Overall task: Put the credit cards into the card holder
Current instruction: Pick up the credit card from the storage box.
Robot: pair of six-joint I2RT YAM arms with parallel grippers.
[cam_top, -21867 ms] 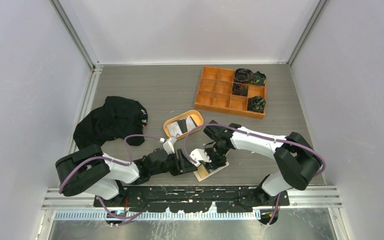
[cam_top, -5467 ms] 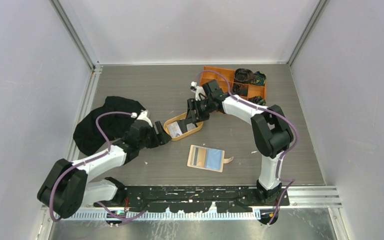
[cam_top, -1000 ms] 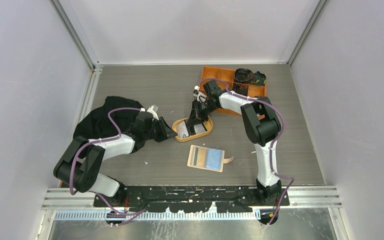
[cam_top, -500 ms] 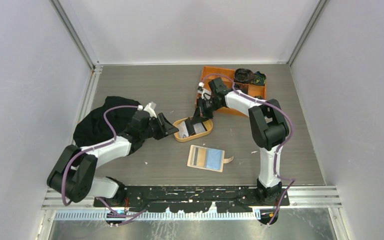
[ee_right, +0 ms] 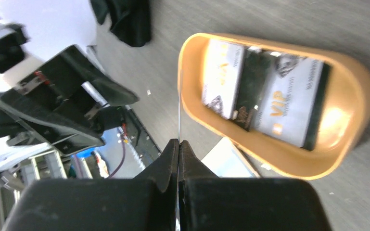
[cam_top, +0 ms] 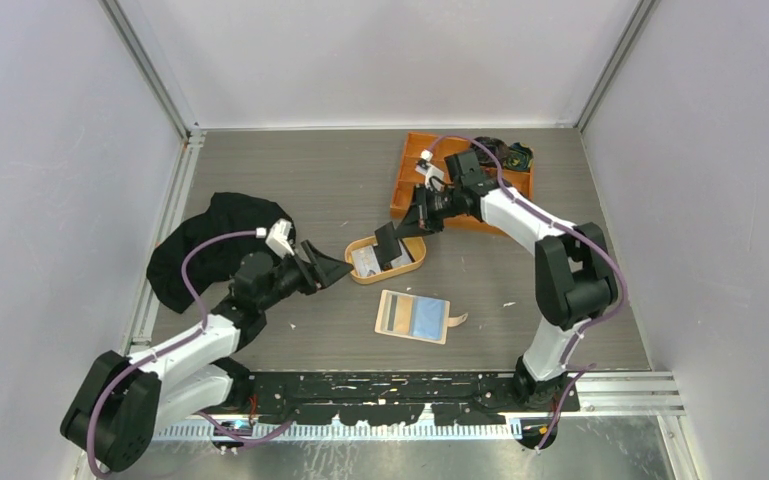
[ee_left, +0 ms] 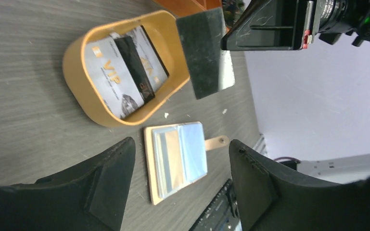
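Note:
My right gripper [cam_top: 412, 222] is shut on a dark credit card [cam_top: 388, 240], held in the air over the far side of the oval tan tray [cam_top: 408, 267]. The right wrist view shows that card edge-on [ee_right: 179, 106] between the closed jaws [ee_right: 178, 143]. Light grey and dark cards [ee_left: 120, 72] lie in the tray. The card holder [cam_top: 413, 316] lies open and flat nearer the arms, with a blue card in its clear sleeve [ee_left: 192, 154]. My left gripper [cam_top: 325, 268] stands open just left of the tray, holding nothing [ee_left: 180, 185].
An orange compartment box [cam_top: 406, 186] with rolled dark items stands at the back right, partly under my right arm. A black cloth [cam_top: 205, 245] lies at the left, beside my left arm. Small white specks dot the table.
My right gripper has lifted the dark card up out of the tray and drawn back to the right. My left gripper has opened and pulled back from the tray's left rim.

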